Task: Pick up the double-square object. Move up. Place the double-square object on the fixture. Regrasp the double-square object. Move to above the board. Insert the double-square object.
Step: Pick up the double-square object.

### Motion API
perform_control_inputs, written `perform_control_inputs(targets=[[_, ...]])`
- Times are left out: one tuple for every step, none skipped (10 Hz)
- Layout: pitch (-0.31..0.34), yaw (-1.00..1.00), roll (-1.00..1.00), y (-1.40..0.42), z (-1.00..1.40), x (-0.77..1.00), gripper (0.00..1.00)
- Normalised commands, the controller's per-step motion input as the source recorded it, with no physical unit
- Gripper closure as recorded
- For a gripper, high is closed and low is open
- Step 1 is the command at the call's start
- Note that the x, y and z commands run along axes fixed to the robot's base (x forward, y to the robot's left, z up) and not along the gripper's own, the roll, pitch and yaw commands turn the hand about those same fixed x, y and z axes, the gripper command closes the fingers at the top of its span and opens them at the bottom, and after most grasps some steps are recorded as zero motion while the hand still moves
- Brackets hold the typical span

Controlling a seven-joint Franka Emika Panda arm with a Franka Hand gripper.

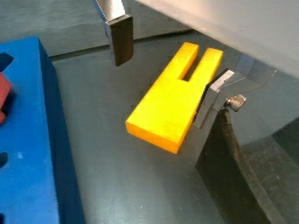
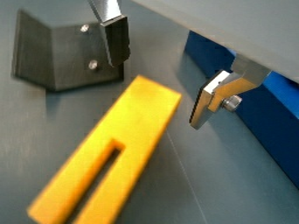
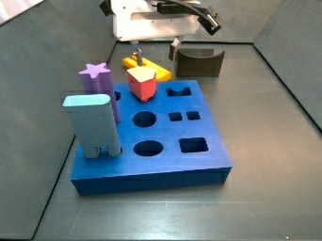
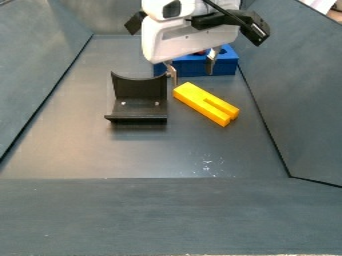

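Note:
The double-square object (image 1: 173,103) (image 4: 207,103) is a yellow-orange block lying flat on the dark floor, its notched end showing two prongs (image 2: 111,162). In a side view it lies between the fixture and the board, and in the other it peeks out behind the red peg (image 3: 132,63). My gripper (image 1: 170,66) hangs open just over it, one finger (image 2: 114,39) on each side and neither touching; nothing is between them. The white gripper body stands over the block (image 4: 191,68). The dark fixture (image 2: 65,52) stands close by (image 4: 138,100). The blue board (image 3: 157,141) lies beside the block (image 1: 30,131).
On the board stand a tall light-blue block (image 3: 92,127), a purple star-topped peg (image 3: 94,80) and a red peg (image 3: 145,83). Grey sloping walls enclose the floor (image 4: 40,90).

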Motion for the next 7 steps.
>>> perform_control_inputs(targets=[[0.000, 0.91, -0.01, 0.13, -0.33, -0.09, 0.00], [0.000, 0.10, -0.10, 0.00, 0.00, -0.05, 0.00], [0.000, 0.02, 0.00, 0.00, -0.01, 0.03, 0.00], [0.016, 0.11, 0.00, 0.03, -0.20, 0.11, 0.00], [0.000, 0.06, 0.00, 0.11, -0.48, 0.02, 0.00], [0.000, 0.00, 0.00, 0.09, -0.45, 0.00, 0.00], [0.000, 0.00, 0.00, -0.03, -0.01, 0.00, 0.00]])
